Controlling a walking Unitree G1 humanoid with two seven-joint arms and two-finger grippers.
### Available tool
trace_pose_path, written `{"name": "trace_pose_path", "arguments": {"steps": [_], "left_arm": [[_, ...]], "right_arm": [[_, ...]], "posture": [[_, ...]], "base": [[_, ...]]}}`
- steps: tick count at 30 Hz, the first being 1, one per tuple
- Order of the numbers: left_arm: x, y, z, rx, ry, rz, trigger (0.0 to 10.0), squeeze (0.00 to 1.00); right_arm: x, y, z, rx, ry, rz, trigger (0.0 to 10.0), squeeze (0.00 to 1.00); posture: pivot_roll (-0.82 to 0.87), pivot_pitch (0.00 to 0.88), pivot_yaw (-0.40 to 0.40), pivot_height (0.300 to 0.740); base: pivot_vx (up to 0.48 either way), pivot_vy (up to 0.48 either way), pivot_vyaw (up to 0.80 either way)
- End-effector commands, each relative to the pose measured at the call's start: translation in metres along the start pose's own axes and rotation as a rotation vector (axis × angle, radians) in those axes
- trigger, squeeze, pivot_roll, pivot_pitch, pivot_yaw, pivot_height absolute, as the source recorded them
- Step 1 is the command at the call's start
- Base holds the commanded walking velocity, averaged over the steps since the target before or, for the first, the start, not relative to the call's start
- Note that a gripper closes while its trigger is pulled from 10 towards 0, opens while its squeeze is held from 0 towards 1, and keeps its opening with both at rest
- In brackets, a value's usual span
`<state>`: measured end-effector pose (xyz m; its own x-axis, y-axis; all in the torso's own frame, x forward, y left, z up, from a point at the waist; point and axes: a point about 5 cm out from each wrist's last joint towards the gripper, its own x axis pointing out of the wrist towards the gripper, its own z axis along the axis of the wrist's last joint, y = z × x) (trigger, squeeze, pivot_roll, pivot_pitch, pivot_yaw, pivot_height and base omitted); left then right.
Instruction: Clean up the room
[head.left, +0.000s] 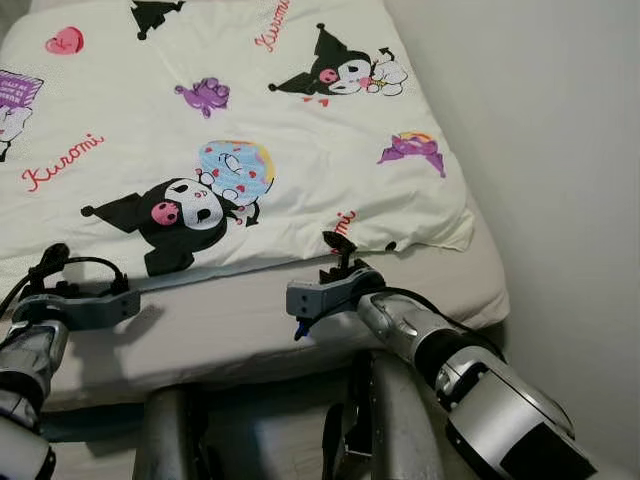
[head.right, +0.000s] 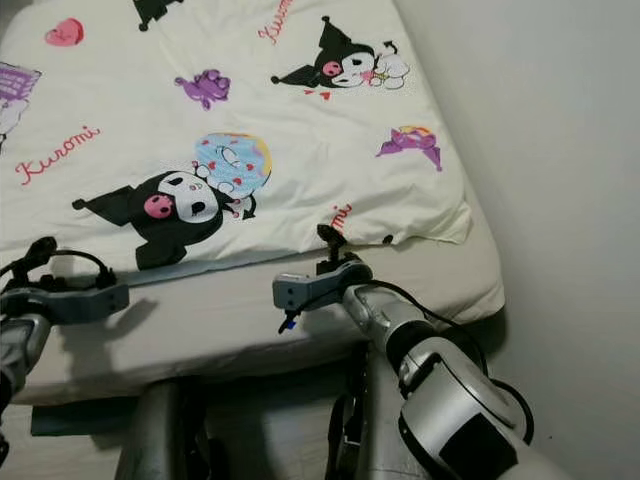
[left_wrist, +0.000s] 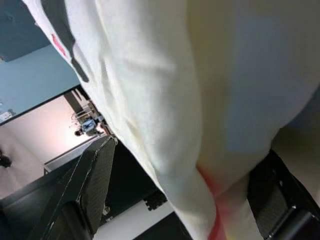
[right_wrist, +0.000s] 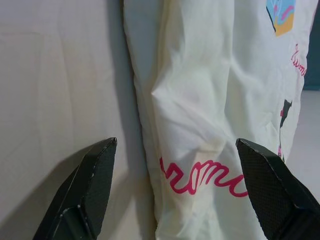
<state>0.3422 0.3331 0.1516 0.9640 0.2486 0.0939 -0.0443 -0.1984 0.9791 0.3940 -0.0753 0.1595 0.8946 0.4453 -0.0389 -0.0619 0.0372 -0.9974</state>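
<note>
A cream blanket (head.left: 300, 130) printed with black cartoon figures and pink lettering lies spread over the bed. Its near edge runs across the pale mattress (head.left: 230, 325). My right gripper (head.left: 340, 246) is at that edge by the pink lettering. In the right wrist view it (right_wrist: 175, 190) is open, and its fingers (right_wrist: 92, 187) straddle the blanket's folded hem (right_wrist: 195, 150). My left gripper (head.left: 52, 258) reaches the blanket's near edge at the far left. In the left wrist view its black fingers (left_wrist: 97, 185) stand apart with bunched blanket (left_wrist: 165, 100) between them.
A plain white wall (head.left: 560, 150) runs close along the bed's right side. The mattress corner (head.left: 490, 300) juts out at the right. My own legs (head.left: 170, 430) stand against the bed's front. A dark doorway and a black frame (left_wrist: 75, 150) lie beyond the blanket in the left wrist view.
</note>
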Motion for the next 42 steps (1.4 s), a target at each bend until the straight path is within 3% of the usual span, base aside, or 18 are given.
{"name": "trace_pose_path", "arguments": {"steps": [1,6,7,9,10,21,33,42], "left_arm": [[-0.004,-0.005,-0.008,0.030,0.021,-0.011,10.0,0.00],[0.001,0.007,-0.012,0.022,0.036,0.032,10.0,0.00],[0.004,0.012,-0.012,0.008,0.040,0.040,9.5,0.00],[0.005,0.013,-0.013,0.001,0.040,0.041,9.5,0.00],[0.005,0.015,-0.012,-0.003,0.034,0.044,10.0,0.00],[-0.001,0.010,-0.020,0.009,0.008,0.055,10.0,0.00],[-0.006,0.010,-0.030,0.014,-0.005,0.065,10.0,0.00],[-0.007,0.005,-0.027,0.005,-0.017,0.055,10.0,0.00]], "right_arm": [[-0.005,0.013,-0.001,0.005,-0.006,0.029,10.0,0.00],[-0.006,0.015,-0.001,-0.006,-0.019,0.028,10.0,0.00],[-0.007,0.014,-0.004,-0.021,-0.004,0.020,10.0,0.00],[-0.007,0.014,-0.005,-0.028,0.003,0.017,10.0,0.00],[-0.007,0.014,-0.006,-0.038,0.014,0.010,10.0,0.00],[-0.003,0.010,-0.003,-0.093,0.042,-0.027,10.0,0.00],[0.006,-0.008,0.006,-0.182,0.018,-0.044,10.0,0.00],[0.013,-0.034,0.009,-0.212,0.023,-0.134,10.0,0.00]], "posture": [[-0.13,0.556,-0.094,0.564],[-0.13,0.552,-0.091,0.564],[-0.09,0.561,-0.092,0.564],[-0.09,0.564,-0.089,0.564],[-0.06,0.565,-0.095,0.564],[0.06,0.530,-0.110,0.564],[0.10,0.540,-0.136,0.564],[0.09,0.542,-0.134,0.564]], "base": [[0.000,0.000,0.00],[0.000,0.000,0.00],[0.000,0.000,0.00],[0.000,0.000,0.00],[0.000,0.000,0.00],[0.000,0.000,0.00],[0.000,0.000,0.00],[0.000,0.000,0.00]]}}
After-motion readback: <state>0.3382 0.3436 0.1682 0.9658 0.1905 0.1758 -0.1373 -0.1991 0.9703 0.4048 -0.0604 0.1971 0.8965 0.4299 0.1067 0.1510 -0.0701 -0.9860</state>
